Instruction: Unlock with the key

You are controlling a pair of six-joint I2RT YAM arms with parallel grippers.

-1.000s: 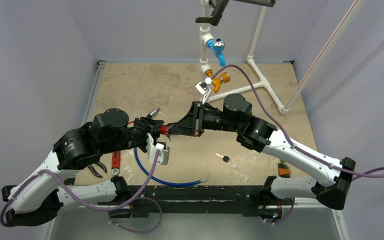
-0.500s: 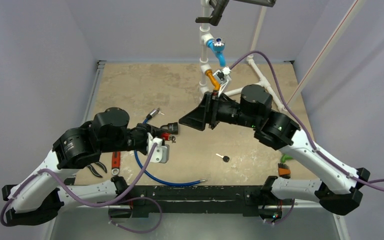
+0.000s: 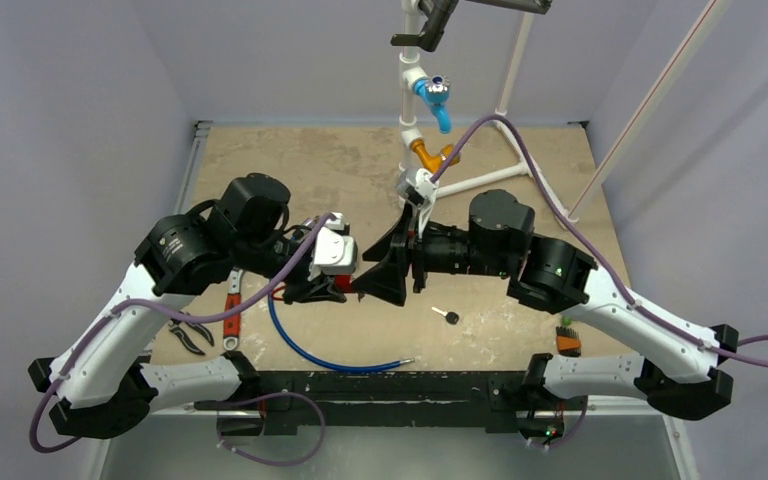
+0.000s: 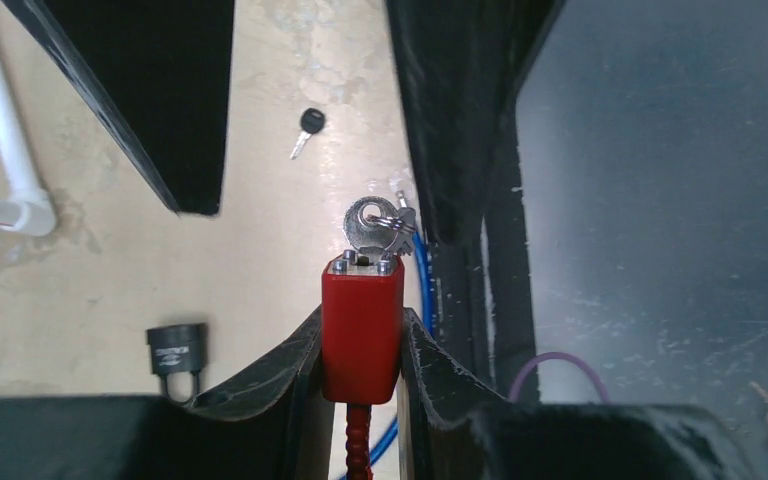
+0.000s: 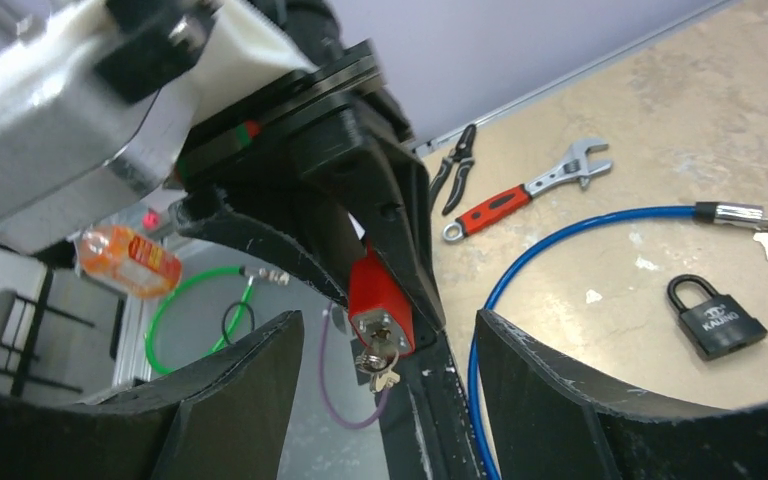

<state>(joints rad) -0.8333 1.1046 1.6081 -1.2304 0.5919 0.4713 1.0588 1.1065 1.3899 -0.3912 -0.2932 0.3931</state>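
Key (image 4: 369,224): it's in the end face of the lock, lower centre of the left wrist view, with a ring and a smaller key hanging off it.
Red lock (image 4: 362,305): up off the table, just left of centre in the top view, keyed end pointing at the right arm.
Left gripper (image 4: 361,345): narrow and clamped, both fingers pressed on the sides of the red lock.
Right gripper (image 3: 390,262): wide apart, gripping nothing; it faces the lock head-on, and in its own wrist view the lock and key show in the gap between its fingers. Whether a finger touches the key ring, I can't tell.
Spare key (image 3: 447,316): lying alone on the table, lower centre-right in the top view.
Black padlock (image 5: 715,320): flat on the table, right side of the right wrist view.
Blue cable (image 3: 310,350): curving across the near part of the table below the grippers.
Wrench (image 5: 520,190): red handle, lying beside the pliers (image 5: 455,180), upper centre of the right wrist view.
Table (image 3: 290,170): mottled tan top.
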